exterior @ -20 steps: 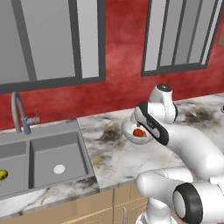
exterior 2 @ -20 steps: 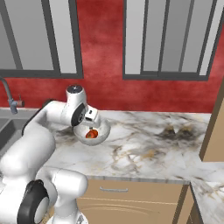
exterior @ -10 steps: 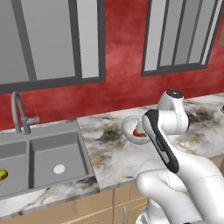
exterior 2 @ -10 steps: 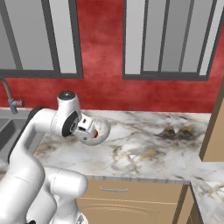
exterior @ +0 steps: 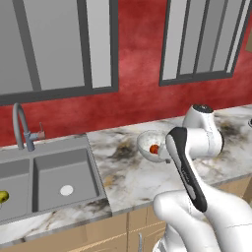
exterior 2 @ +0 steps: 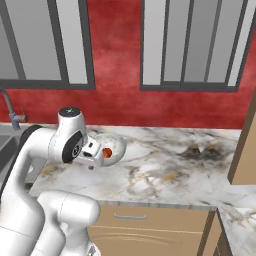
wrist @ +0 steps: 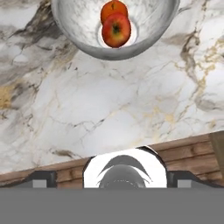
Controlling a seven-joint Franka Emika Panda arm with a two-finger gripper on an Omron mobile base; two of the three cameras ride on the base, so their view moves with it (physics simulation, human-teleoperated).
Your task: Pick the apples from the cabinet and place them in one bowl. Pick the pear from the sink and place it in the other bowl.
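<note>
while gripper point(exterior 2: 91, 156) stands spread and empty, two apples point(wrist: 115, 24) in bowl point(wrist: 83, 35) ahead

I've got the arm folded tight, elbow high, forearm angled down across the front of the base. Wrist is bent over, hand pointing down & slightly fwd. Gripper point(exterior 2: 92, 156) sits low by the wrist, jaws spread wide, nothing between them. Finger tips point(wrist: 41, 178) show at the far edges in hand view.
</note>
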